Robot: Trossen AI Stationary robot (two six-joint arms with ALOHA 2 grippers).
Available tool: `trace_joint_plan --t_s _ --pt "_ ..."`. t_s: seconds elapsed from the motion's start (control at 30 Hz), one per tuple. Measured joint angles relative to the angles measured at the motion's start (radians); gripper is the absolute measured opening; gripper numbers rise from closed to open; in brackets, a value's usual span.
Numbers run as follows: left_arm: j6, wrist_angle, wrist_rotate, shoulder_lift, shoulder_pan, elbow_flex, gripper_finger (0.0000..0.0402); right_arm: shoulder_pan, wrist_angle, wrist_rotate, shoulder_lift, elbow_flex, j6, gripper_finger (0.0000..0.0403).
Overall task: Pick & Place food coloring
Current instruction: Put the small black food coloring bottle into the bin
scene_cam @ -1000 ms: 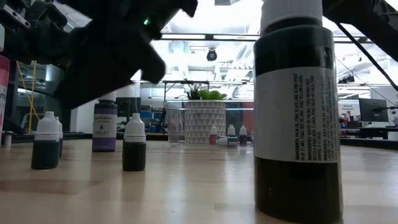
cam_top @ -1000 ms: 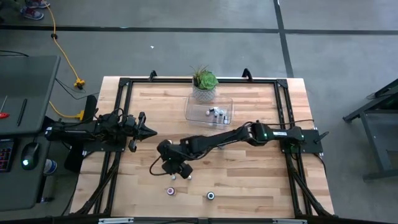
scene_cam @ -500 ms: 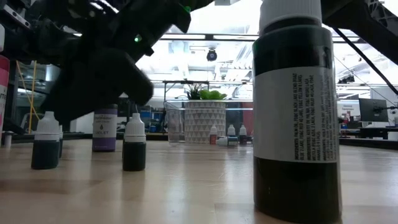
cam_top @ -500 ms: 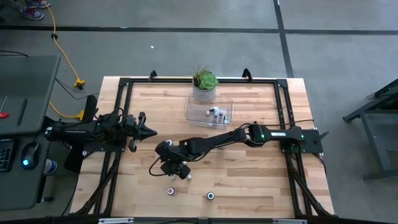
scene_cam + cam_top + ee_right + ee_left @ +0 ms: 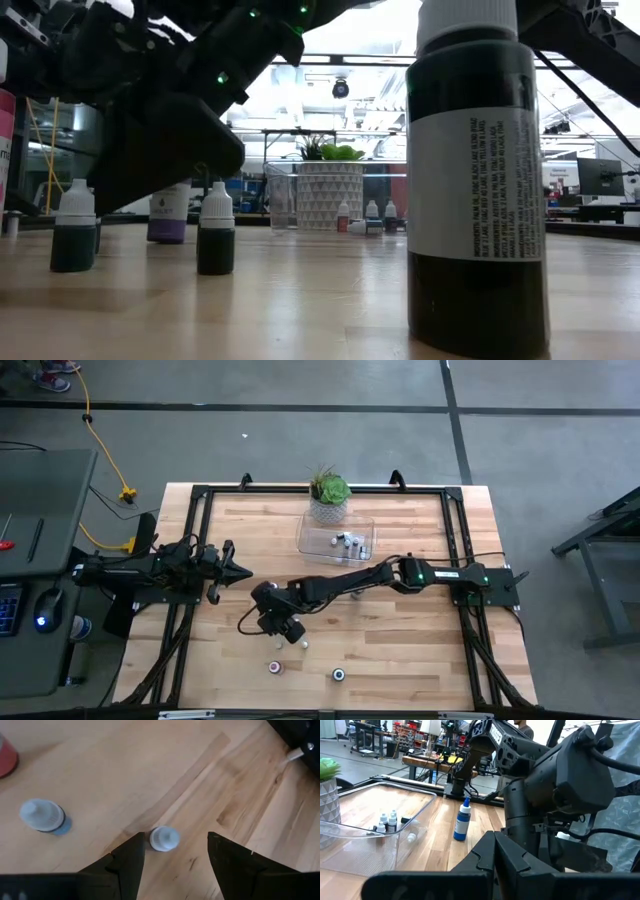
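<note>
Wood table (image 5: 420,650) — bottle (image 5: 164,838) between open end effector (image 5: 172,852)

We saw the plant (image 5: 329,495) behind the tray (image 5: 310,540) holding bottles (image 5: 345,542); loose bottles (image 5: 339,675) stood on the worktop (image 5: 420,650) front.

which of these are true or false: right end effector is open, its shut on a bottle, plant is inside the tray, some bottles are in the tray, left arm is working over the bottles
1. The right end effector is open. True: its fingers stand apart above a small white-capped bottle.
2. It is shut on a bottle. False: the bottle stands free on the table.
3. The potted plant is inside the clear tray. False: it stands beside the tray, at the table's far edge.
4. Some small bottles lie in the tray. True.
5. The left end effector works over the bottles. False: it waits at the table's left side.
</note>
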Motion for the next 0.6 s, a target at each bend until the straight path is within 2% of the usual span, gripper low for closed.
trace_joint_plan --t_s 0.6 --pt "0.000 0.000 0.000 0.000 0.000 0.000 0.0000 -0.001 0.000 -0.025 0.000 0.000 0.006 0.0204"
